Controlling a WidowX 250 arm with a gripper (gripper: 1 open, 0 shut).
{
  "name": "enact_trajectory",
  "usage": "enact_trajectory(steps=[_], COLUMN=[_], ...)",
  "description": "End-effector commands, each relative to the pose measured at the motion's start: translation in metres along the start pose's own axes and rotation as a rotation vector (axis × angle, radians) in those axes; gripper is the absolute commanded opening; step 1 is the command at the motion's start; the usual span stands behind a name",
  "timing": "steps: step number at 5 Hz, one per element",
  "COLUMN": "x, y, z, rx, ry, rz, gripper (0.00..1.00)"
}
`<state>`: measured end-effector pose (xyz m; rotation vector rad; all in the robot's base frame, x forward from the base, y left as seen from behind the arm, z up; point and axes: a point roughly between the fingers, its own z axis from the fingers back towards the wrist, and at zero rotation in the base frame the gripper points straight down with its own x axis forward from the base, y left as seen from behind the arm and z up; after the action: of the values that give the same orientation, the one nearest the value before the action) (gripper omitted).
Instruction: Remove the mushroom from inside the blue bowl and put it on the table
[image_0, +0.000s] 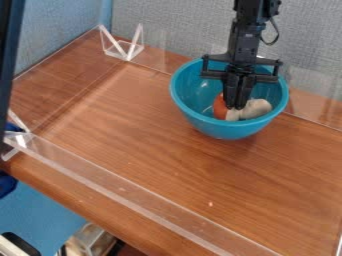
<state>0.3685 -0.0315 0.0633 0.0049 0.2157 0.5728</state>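
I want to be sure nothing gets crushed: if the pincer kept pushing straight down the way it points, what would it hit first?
The pincer points steeply down into the blue bowl, shut at the mushroom. Going on, it would likely press the mushroom against the bowl's bottom, though depth is hard to judge from this view.
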Motion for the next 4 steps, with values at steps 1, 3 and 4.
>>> enact_trajectory(steps=[1,3,4], x=[-0.002,-0.002,-0.002], y=[0.006,0.01,0.011], z=[0.045,0.053,0.055], rx=[-0.076,-0.111,-0.13], ry=[-0.096,-0.091,-0.088], rz=[0.028,0.134,0.214], gripper=[0.0,0.0,0.0])
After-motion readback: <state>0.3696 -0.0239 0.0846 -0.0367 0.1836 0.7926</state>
